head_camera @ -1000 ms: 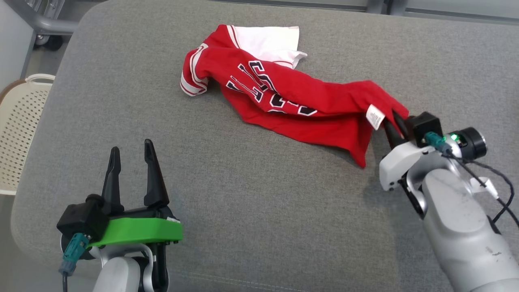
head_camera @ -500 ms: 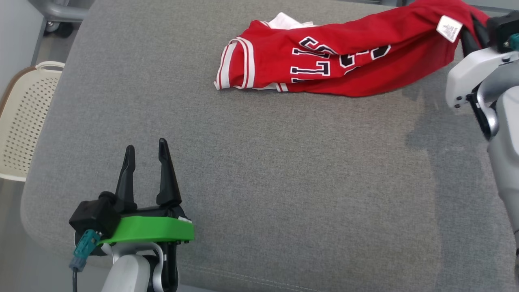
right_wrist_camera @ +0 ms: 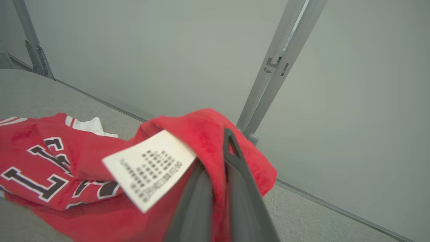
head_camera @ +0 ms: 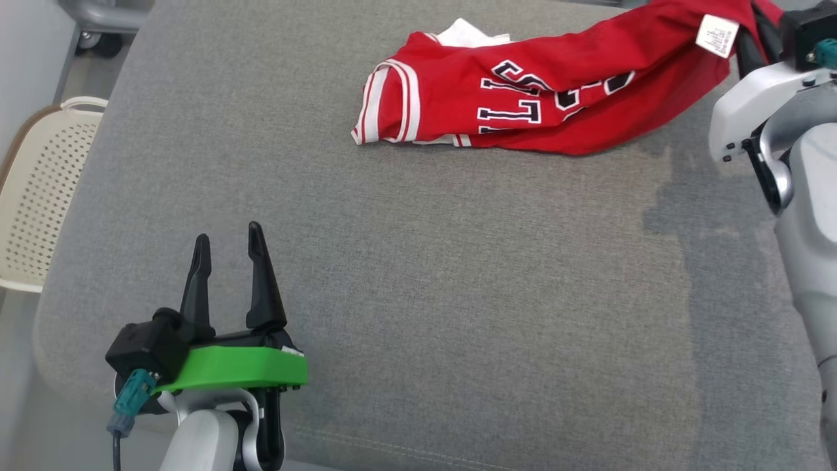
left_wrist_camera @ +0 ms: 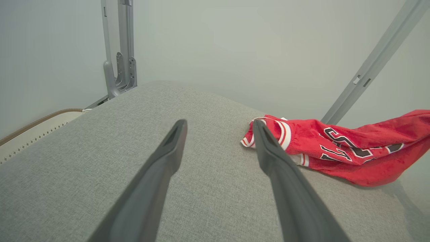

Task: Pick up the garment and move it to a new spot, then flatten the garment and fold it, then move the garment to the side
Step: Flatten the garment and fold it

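Observation:
The garment [head_camera: 556, 98] is a red jersey with white trim and black-and-white lettering. It lies stretched across the far part of the grey cushion [head_camera: 425, 294], its right end lifted. My right gripper [head_camera: 752, 33] is shut on that raised edge, beside a white care label [head_camera: 717, 36]. In the right wrist view the right gripper [right_wrist_camera: 218, 154] pinches red cloth with the label [right_wrist_camera: 149, 168] hanging to the left. My left gripper [head_camera: 227, 235] stands open over the cushion's near left part, holding nothing. In the left wrist view the left gripper [left_wrist_camera: 219, 124] points toward the garment [left_wrist_camera: 336, 148], well short of it.
A cream perforated basket [head_camera: 33, 203] stands off the cushion's left edge. A grey metal frame with a caster [head_camera: 98, 42] is at the far left corner. Slanted metal posts [right_wrist_camera: 275, 67] rise in front of the pale wall behind the cushion.
My right gripper has carried the garment's edge up and to the far right, pulling the jersey out long and away from the near side. The head view has shifted slightly. The left gripper has stayed open in place.

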